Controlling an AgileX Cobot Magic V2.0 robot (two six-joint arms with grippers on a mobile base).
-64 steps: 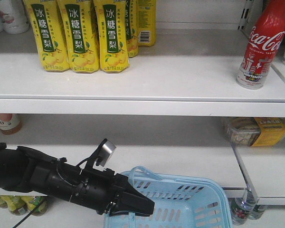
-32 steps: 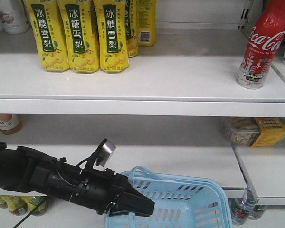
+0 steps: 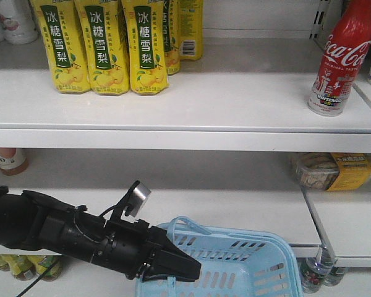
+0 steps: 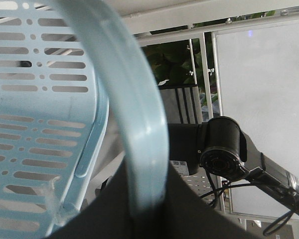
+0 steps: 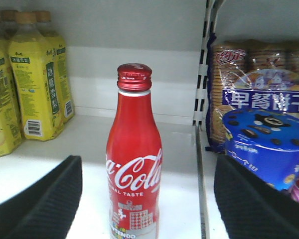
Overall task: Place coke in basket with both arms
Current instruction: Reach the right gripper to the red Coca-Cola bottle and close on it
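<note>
Exterior front-facing view: versus half a second ago the left arm (image 3: 62, 232), coke and basket sit the same. Count: one coke, one basket, one arm in this view, and three yellow drink cartons (image 3: 102, 46) in the front row with more behind. The coke stands upright at the right end of the upper white table (image 3: 235, 99), long axis vertical, cap up, script facing the camera. The left gripper (image 3: 179, 267) is at the basket's near edge, jaws clenched on the looped handle (image 4: 139, 114), which runs down into them in the left wrist view. In the right wrist view the right gripper (image 5: 147, 172) has its jaws spread wide either side of the coke, not touching it.
</note>
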